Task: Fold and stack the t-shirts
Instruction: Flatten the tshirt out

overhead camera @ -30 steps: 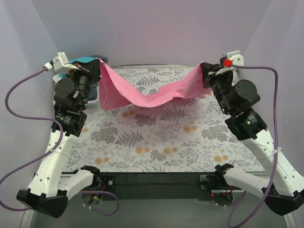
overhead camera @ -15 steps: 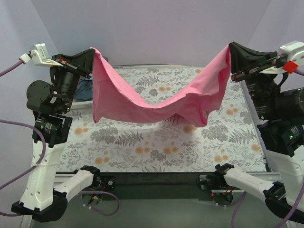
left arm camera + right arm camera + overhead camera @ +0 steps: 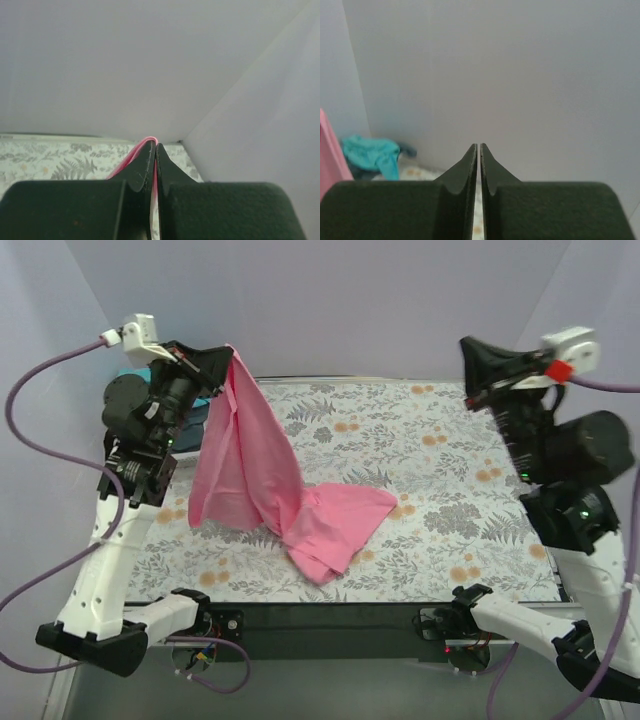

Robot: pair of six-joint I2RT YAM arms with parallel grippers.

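Observation:
The pink t-shirt [image 3: 250, 465] hangs from my left gripper [image 3: 231, 353], which is raised at the back left and shut on the shirt's top edge. The shirt's lower part lies crumpled on the floral table [image 3: 340, 525]. In the left wrist view a pink fold [image 3: 131, 155] is pinched at my left gripper [image 3: 154, 146]. My right gripper [image 3: 468, 344] is raised at the back right, shut, with nothing between its fingers [image 3: 479, 146]. A teal t-shirt [image 3: 372, 152] lies bunched in the back left corner, with a bit of dark grey-blue cloth [image 3: 409, 148] beside it.
The floral tablecloth [image 3: 450, 470] covers the table. Pale walls close in the back and both sides. The teal pile sits behind my left arm [image 3: 135, 440] at the back left corner.
The right gripper has let go of the pink t-shirt. The freed side has dropped onto the table, and the shirt now hangs from the left gripper alone.

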